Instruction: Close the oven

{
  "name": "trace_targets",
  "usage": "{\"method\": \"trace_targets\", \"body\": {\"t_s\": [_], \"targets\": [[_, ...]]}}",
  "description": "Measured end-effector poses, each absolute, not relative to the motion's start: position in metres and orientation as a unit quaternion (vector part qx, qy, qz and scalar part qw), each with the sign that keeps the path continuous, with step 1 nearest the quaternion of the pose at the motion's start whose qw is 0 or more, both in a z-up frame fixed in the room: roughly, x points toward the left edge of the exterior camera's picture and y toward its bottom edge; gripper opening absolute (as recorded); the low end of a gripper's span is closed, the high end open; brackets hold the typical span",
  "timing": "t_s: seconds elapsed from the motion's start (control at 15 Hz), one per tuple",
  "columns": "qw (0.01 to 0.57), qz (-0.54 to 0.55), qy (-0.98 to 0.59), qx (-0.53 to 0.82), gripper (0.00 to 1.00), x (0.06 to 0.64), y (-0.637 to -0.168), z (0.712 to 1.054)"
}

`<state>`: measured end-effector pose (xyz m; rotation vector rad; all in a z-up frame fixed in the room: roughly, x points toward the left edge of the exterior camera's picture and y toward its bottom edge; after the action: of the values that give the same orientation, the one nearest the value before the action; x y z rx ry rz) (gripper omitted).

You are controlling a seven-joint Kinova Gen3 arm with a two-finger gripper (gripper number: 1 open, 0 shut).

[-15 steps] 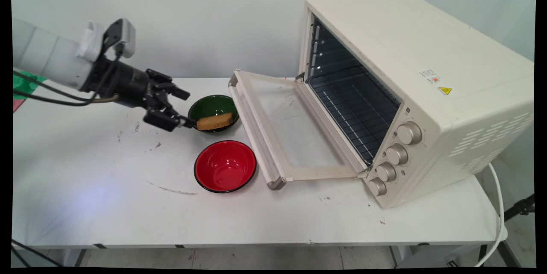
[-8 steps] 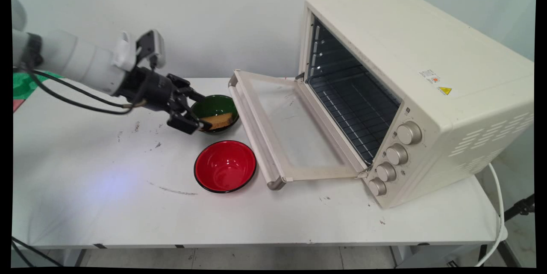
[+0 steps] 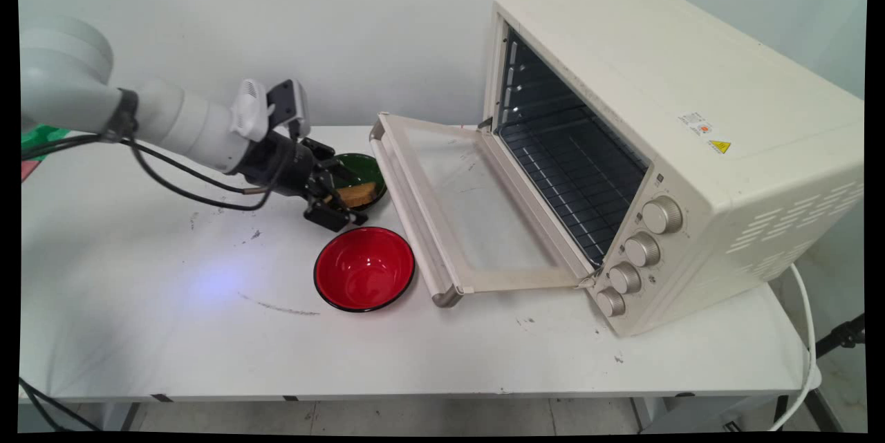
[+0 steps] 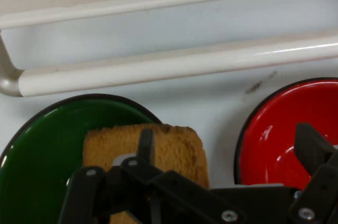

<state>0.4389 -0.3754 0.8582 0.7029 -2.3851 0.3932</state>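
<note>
Glossy red bowl sits nearest, round with a black rim. Behind it, gripper reaches over green bowl, fingers spread wide; one finger lies over the coarse, square brown toast slice in that bowl. Since 0.5 s ago the gripper has advanced further over the bowl. Hand view alone shows the toast's porous crumb and the smooth cream door handle. Boxy cream oven stands at the right, door dropped open.

White table bears oven, green bowl, red bowl
</note>
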Motion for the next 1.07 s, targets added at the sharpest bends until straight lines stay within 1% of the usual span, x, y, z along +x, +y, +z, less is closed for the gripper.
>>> {"method": "trace_targets", "body": {"t_s": [0.07,0.13,0.4,1.07], "targets": [[0.306,0.149,-0.902,0.267,1.0,0.437,-0.377,0.855],[0.306,0.149,-0.902,0.267,0.0,0.434,-0.38,0.851],[0.307,0.149,-0.902,0.264,0.0,0.424,-0.388,0.84],[0.318,0.158,-0.904,0.239,0.0,0.403,-0.41,0.825]]}}
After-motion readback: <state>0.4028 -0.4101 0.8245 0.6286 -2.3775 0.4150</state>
